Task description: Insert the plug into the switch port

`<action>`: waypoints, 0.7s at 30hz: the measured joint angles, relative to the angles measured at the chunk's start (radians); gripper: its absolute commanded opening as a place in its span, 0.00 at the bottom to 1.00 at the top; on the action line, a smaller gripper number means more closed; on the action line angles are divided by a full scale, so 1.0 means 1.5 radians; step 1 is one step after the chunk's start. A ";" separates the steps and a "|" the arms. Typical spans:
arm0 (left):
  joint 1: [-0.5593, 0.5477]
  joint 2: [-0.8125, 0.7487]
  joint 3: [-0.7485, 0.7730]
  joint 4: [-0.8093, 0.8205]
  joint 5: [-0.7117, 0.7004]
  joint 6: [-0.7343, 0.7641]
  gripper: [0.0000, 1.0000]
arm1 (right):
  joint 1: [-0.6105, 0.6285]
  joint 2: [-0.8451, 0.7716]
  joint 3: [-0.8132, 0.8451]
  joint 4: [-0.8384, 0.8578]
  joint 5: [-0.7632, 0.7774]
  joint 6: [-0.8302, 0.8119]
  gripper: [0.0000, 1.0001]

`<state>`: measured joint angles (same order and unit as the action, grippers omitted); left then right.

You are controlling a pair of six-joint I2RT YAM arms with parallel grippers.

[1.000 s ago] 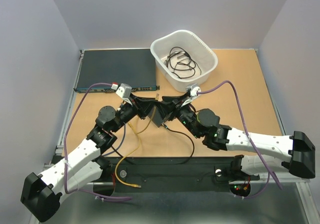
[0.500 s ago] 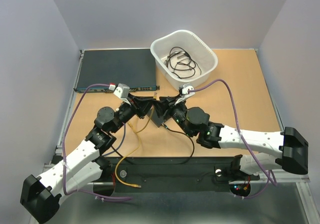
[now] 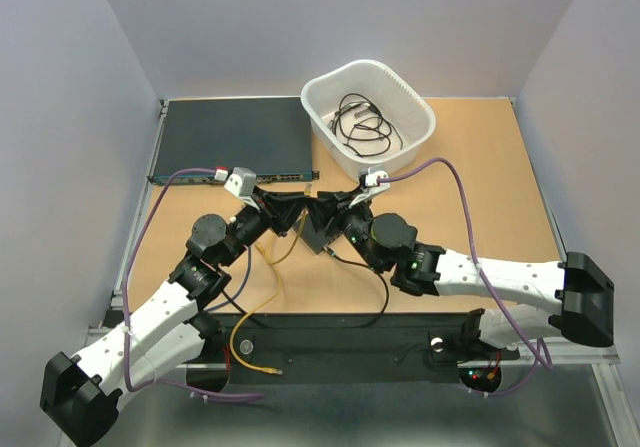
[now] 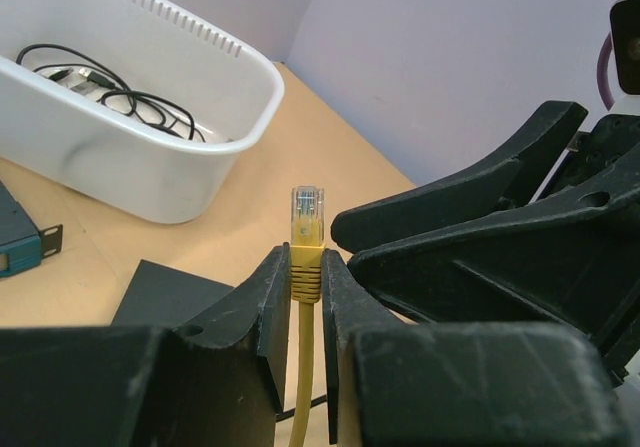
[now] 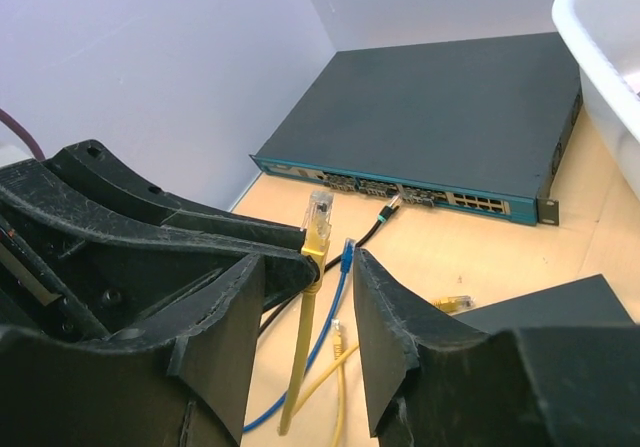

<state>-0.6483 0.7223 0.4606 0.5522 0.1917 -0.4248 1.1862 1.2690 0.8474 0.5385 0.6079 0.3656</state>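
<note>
Two sets of fingers are crowded into the middle of the overhead view, and it reads like a handoff or a regrip to me. The left arm's fingers (image 4: 262, 305) are clenched on the yellow boot right under the plug (image 4: 307, 210), so the clear connector tip sticks up free above them. Makes sense: pinch the boot and the business end is left bare for a socket. The right arm's fingers (image 5: 400, 332) are spread wide, one on each side of that same yellow cable (image 5: 298, 367). As far as I can tell they aren't touching it, so I'd guess they're lining up to take it or steady it. The small black box (image 5: 565, 312) lies flat on the surface (image 3: 510, 157) at the lower right of the right wrist view, just beside the fingers. From overhead it's mostly hidden under both of them. I can see the switch port row from the right wrist camera, but no idea which socket is the target. The plug is up in the air, not in anything yet. The wide rack unit (image 3: 235, 135) at upper left has its own sockets, with a black cable (image 5: 372, 225) ending loose in front of them, and it's the real target. The white tub (image 3: 368, 115) of spare cables sits at top centre, well out of the way. The next move probably needs the plug tipped down level with the rack unit's edge.
</note>
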 measured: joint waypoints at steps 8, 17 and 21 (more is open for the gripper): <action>0.000 -0.004 0.000 -0.003 -0.009 0.001 0.00 | 0.000 0.009 0.006 0.012 0.005 0.016 0.46; -0.007 -0.010 0.000 -0.003 0.000 0.001 0.00 | 0.000 0.023 0.031 0.027 0.012 0.016 0.46; -0.009 -0.016 0.000 -0.003 0.002 0.002 0.00 | 0.000 0.039 0.046 0.027 0.018 0.016 0.45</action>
<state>-0.6617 0.6979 0.4606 0.5476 0.1944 -0.4213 1.1858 1.3281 0.9165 0.5793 0.6350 0.3893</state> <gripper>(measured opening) 0.240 0.458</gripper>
